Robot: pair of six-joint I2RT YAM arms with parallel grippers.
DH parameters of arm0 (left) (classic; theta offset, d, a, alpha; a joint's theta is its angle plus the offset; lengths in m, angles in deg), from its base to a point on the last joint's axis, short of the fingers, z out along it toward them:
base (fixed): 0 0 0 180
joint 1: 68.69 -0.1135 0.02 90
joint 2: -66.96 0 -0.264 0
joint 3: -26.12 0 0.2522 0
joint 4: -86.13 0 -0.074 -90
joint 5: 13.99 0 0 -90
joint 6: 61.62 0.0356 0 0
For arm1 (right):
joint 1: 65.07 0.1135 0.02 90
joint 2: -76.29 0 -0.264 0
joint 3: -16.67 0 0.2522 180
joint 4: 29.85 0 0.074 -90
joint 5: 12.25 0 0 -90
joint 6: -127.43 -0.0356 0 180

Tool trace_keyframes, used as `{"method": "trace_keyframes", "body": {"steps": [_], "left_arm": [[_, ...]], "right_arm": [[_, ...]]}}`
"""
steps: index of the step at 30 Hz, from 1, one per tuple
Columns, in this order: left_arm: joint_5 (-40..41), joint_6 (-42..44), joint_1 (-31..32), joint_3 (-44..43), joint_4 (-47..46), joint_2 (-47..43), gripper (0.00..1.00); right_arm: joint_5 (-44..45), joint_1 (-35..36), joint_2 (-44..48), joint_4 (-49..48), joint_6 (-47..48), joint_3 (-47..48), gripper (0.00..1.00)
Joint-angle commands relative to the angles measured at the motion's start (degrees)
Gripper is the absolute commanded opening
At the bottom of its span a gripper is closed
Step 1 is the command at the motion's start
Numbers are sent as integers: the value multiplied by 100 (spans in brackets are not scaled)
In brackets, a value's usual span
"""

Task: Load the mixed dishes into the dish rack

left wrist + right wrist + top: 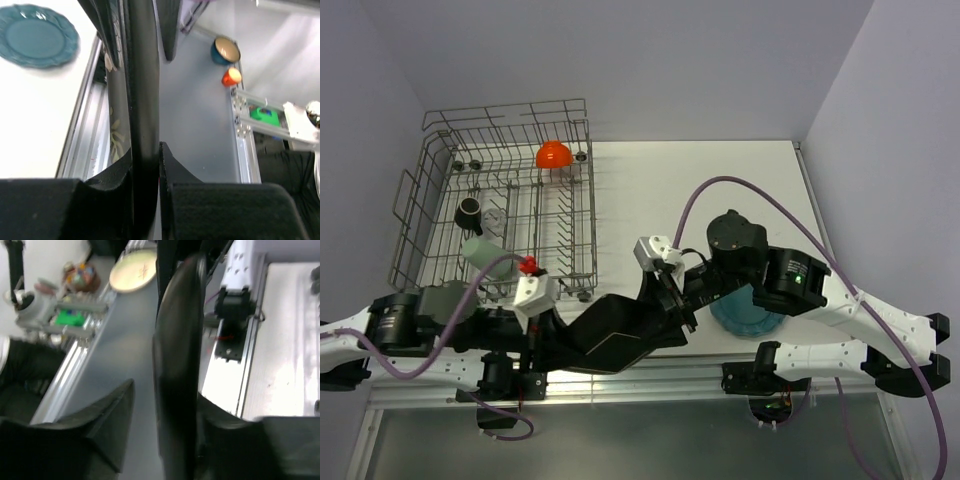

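The black square flowered plate (620, 335) hangs on edge between my two grippers at the table's near edge. In the left wrist view my left gripper (146, 150) is shut on the plate's rim (142, 75). My right gripper (165, 390) stands open around the plate's other rim (177, 340): one finger is clear of it and the other is against it. The dish rack (505, 111) at far left holds the orange bowl (554, 154), small dark mug (468, 209), clear glass (496, 218) and pale green cup (480, 250). The teal scalloped plate (745, 318) lies on the table under my right arm.
An aluminium rail (650, 385) runs along the table's near edge. On the grey surface beyond it stand a blue bowl (226, 51), a small orange object (231, 76) and a cream plate (132, 271). Walls close in behind and to the right.
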Motion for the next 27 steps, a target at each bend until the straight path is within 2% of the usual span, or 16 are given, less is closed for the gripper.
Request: {"method": "trace_keyframes", "body": {"steps": [1,4,5,7,11,16,19,22,27], "left_arm": [[781,-226,-86,-173,-639,-606,0],[729,-217,-95,-68,-779,-817,0],[729,-226,-86,-41,-823,-878,0],[711,-217,-86,47,-876,-1010,0],[667,-217,-86,161,-990,-1099,0],[658,-156,-95,170,-999,-1090,0],[623,-138,-86,144,-1000,-1107,0],[632,-138,-86,144,-973,-1195,0],[623,-173,-95,153,-841,-1292,0]], "right_arm": [[83,23,443,-1062,-408,56,54],[93,15,267,-1080,-505,170,67],[58,6,241,-1115,-523,179,76],[49,15,188,-1264,-549,153,78],[198,-12,56,-1300,-418,293,88],[76,-29,-725,-512,-146,1231,86],[58,-29,-1332,199,82,1829,78],[-100,-29,-1710,597,206,2094,64],[-57,-29,-1685,695,391,1920,67]]}}
